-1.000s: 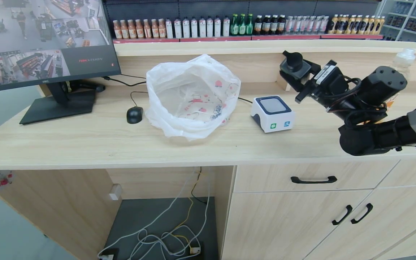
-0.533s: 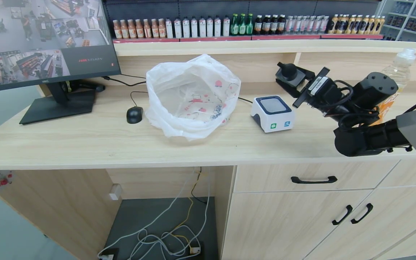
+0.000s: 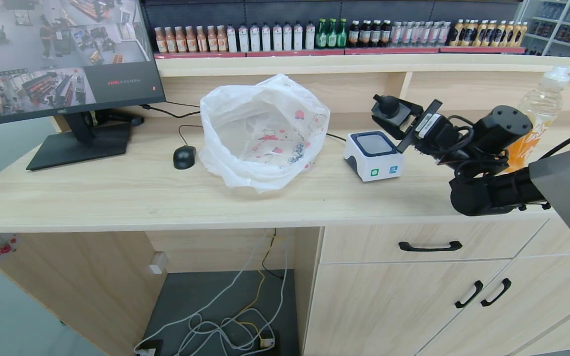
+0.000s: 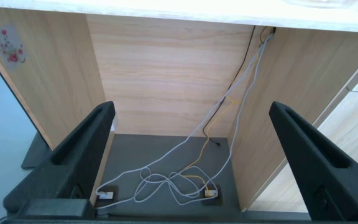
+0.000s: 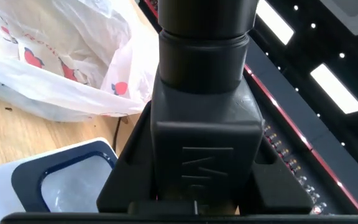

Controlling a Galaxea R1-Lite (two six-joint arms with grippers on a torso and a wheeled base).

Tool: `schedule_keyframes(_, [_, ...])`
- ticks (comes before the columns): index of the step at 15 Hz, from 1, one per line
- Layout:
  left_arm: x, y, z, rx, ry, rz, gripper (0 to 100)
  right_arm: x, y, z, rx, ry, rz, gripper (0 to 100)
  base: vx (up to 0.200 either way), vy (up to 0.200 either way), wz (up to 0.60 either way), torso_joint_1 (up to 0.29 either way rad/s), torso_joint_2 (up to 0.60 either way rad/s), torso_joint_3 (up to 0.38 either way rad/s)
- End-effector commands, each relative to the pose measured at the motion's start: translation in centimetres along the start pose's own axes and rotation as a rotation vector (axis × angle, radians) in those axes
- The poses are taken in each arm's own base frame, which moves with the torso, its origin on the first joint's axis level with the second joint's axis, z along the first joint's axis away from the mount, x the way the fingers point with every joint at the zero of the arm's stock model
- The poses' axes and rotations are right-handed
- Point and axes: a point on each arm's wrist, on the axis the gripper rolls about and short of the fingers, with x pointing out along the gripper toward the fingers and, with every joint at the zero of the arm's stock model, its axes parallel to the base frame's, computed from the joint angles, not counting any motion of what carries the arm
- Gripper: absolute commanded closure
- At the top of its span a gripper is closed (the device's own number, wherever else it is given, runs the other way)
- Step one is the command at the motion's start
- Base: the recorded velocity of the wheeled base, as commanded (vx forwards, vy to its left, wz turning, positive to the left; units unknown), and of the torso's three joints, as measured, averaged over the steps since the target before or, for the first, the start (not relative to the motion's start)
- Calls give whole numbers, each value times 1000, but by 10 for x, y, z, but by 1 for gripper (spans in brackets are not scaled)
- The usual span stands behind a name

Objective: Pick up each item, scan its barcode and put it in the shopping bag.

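The right gripper [image 3: 397,114] is clamped on a small black container [image 3: 389,105] with a round cap. It holds the container in the air just behind and above the scanner [image 3: 374,156], apart from it. The scanner sits right of the worktop's [image 3: 117,190] middle. The open shopping bag [image 3: 265,131] stands just to the scanner's left, nearer the rear edge.

The step in hand looks like the scan. To do it well, the container should come squarely over the scanner's dark window with its coded face turned down toward the glass. It should be kept close but not touching, and held steady. Which face carries the barcode cannot be told, so a slow wrist roll may be needed. The fingers must not cover the code.

The bag is thin and its rim slumps, so the drop is safer low inside the mouth.

An orange drink bottle [image 3: 537,116] waits near the right rear corner. The left gripper [image 4: 191,109] hangs in front of the worktop's front edge — spread wide, holding nothing.
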Motion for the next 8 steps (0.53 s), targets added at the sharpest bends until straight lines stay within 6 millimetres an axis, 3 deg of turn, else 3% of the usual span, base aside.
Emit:
schedule_keyframes(1, [0,0,0,0,0,0,0,3,3,3,4,-9,5,100,0,0,0,0,0,0])
schedule_keyframes(8, [0,0,0,0,0,-2,0,5,21,3,32,-14,47,100,0,0,0,0,0,0])
